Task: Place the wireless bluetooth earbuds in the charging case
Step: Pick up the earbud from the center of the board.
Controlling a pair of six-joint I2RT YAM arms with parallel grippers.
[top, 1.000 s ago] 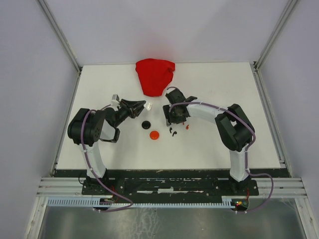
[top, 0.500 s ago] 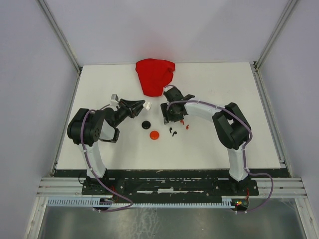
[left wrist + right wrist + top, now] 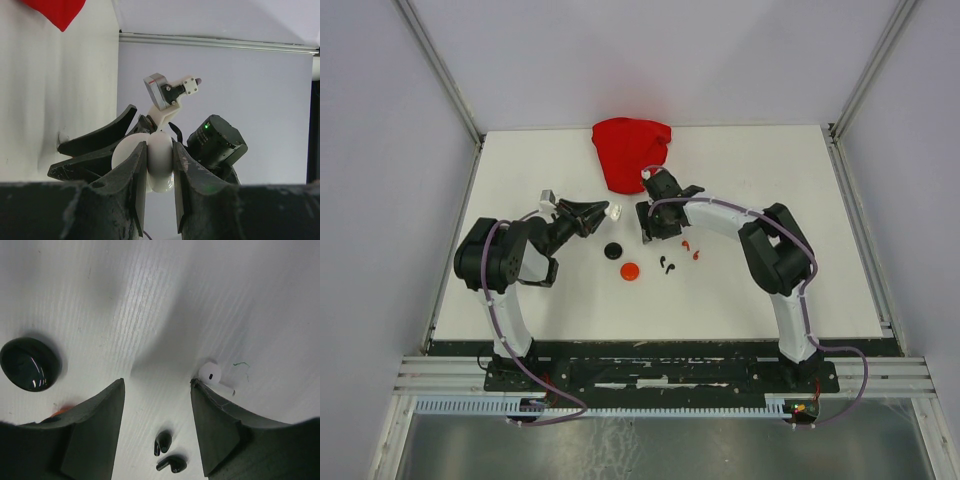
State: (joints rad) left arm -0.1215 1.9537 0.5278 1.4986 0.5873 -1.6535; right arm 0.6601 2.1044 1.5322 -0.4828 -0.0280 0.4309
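Observation:
My left gripper (image 3: 605, 212) is shut on a white round charging case (image 3: 616, 211), held off the table; in the left wrist view the case (image 3: 160, 165) sits edge-on between the fingers. My right gripper (image 3: 655, 226) points down at the table, open and empty (image 3: 157, 385). One white earbud (image 3: 212, 374) lies just outside its right fingertip. Two black earbuds (image 3: 163, 441) lie between the fingers, nearer the camera, and also show in the top view (image 3: 665, 264). Two red earbuds (image 3: 693, 250) lie right of them. No second white earbud is in view.
A black case (image 3: 612, 250) and a red case (image 3: 630, 271) lie on the table between the arms; the black one also shows in the right wrist view (image 3: 29, 364). A red cloth (image 3: 631, 152) lies at the table's far middle.
My right gripper has moved a little left and away from the arm bases, toward the red cloth. The left gripper and its white case have not moved.

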